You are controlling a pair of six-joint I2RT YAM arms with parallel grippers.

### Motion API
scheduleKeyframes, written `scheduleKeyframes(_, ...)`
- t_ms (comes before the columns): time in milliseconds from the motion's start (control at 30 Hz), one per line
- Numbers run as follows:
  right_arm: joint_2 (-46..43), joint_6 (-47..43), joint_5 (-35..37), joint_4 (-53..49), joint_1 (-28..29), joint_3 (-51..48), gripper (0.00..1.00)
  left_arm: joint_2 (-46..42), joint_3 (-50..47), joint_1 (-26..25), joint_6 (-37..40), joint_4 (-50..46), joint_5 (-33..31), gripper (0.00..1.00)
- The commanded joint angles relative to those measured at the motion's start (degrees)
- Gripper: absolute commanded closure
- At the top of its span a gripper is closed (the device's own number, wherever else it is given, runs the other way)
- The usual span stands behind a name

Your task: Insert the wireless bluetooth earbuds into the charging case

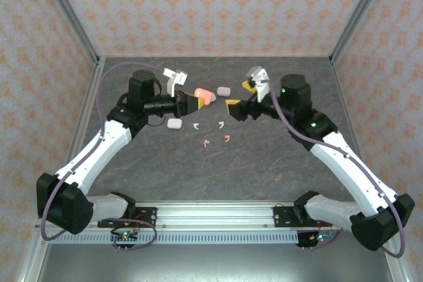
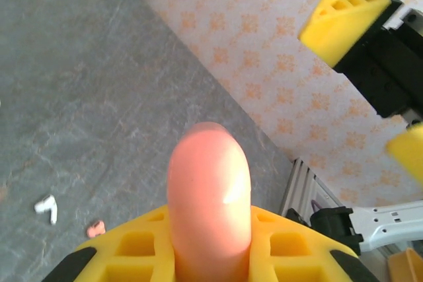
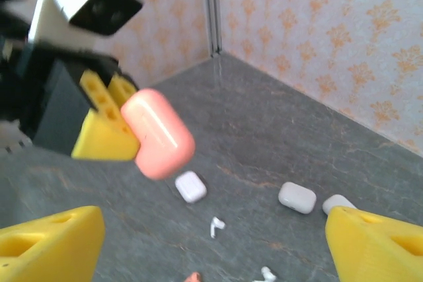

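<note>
A salmon-pink charging case (image 1: pixel 204 96) is held off the table, and my left gripper (image 1: pixel 193 102) is shut on it. In the left wrist view the case (image 2: pixel 209 193) stands up between the yellow fingers (image 2: pixel 132 249). My right gripper (image 1: pixel 240 96) is open just right of the case, facing it, with nothing between its fingers (image 3: pixel 49 246). In the right wrist view the case (image 3: pixel 158 133) hangs ahead. Two white earbuds (image 1: pixel 196 125) (image 1: pixel 221 124) and two salmon earbuds (image 1: pixel 207 142) (image 1: pixel 227 138) lie loose on the table below.
One white case (image 1: pixel 174 123) lies under the left gripper and another (image 1: pixel 223 90) behind the held case. The right wrist view shows three white cases (image 3: pixel 191 186) (image 3: pixel 297 197) (image 3: pixel 337 203). Patterned walls with metal posts enclose the dark table (image 1: pixel 264 163).
</note>
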Motion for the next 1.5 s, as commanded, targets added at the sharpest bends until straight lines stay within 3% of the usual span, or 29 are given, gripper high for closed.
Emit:
scheduleKeyframes(0, 0.3, 14.5, -8.8, 8.4, -1.3, -2.1, 0.12, -3.1, -3.4, -2.6, 4.4, 12.2, -4.4, 0.9)
scheduleKeyframes(133, 1.0, 22.9, -11.6, 16.4, -1.3, -3.8, 0.13, -5.0, -5.1, -5.2, 9.3, 16.3, -6.9, 0.95)
scheduleKeyframes(467, 5.0, 23.8, -10.6, 18.8, -0.5, -4.4, 0.13, -3.0, -1.2, -6.8, 13.2, 13.2, -5.6, 0.97)
scheduleKeyframes(1033, 9.1, 23.0, -5.4, 16.1, -1.0, -1.8, 0.14, -2.9, -0.1, -7.7, 15.3, 11.4, -5.5, 0.99)
scheduleKeyframes(1467, 12.0, 21.0, -7.0, 11.5, -1.7, 3.5, 0.13, -3.4, -1.2, -7.8, 17.6, 10.7, -6.6, 1.0)
